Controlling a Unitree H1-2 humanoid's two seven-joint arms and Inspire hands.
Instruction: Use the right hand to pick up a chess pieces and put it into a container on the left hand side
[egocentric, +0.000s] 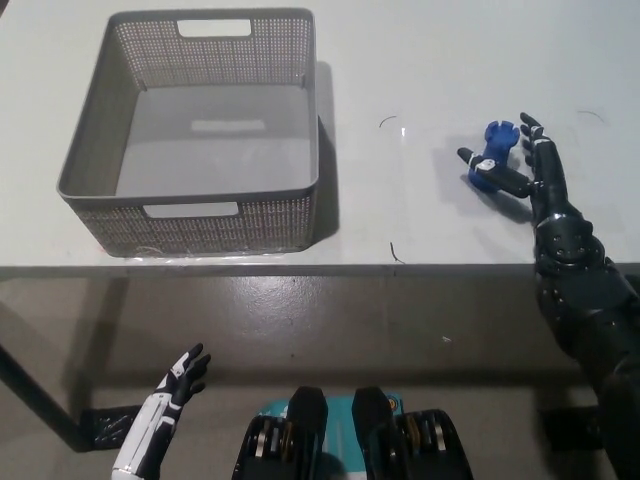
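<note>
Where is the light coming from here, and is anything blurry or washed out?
Head view: the grey basket throws a shadow to its right across the white table, so light seems to come from the left. The blue chess piece and the black right hand look sharp; no strong glare.

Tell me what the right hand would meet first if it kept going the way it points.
The blue chess piece: the right hand already sits against it, fingers around it. Beyond lies bare table, as far as the picture shows.
</note>
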